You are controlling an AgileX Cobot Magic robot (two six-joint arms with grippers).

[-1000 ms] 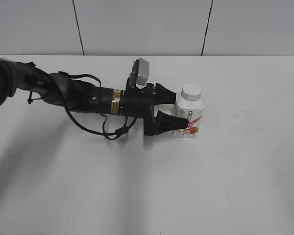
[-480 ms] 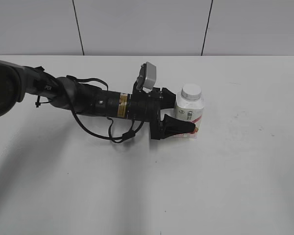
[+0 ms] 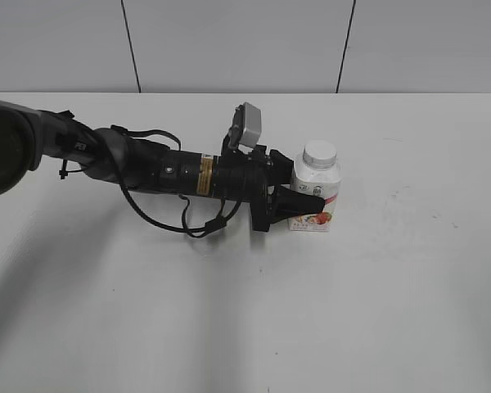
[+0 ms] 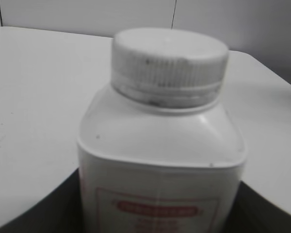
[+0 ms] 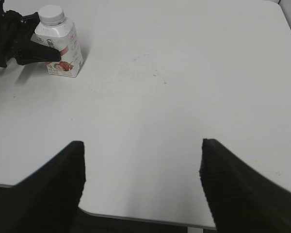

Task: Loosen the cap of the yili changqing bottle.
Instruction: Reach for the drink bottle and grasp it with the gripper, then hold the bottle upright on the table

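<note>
The yili changqing bottle [image 3: 317, 187] stands upright on the white table, white with a pink-red strawberry label. Its ribbed white cap [image 3: 320, 153] sits on the neck. My left gripper [image 3: 308, 190] reaches in from the left, one black finger on each side of the bottle's body below the shoulders, shut on it. The left wrist view shows the bottle [image 4: 160, 145] and cap [image 4: 169, 63] close up, with the fingers pressed against both lower sides. My right gripper [image 5: 143, 184] is open and empty, far from the bottle [image 5: 63, 43], and is out of the exterior view.
The white table [image 3: 352, 311] stretches around the bottle, its front edge below the right gripper [image 5: 136, 213]. A grey panelled wall [image 3: 229, 41] runs along the back. The left arm and its cables [image 3: 147, 172] lie low across the left of the table.
The left gripper slid right so its fingers straddle the bottle, then closed in against its sides. The bottle stays upright in the same place.
</note>
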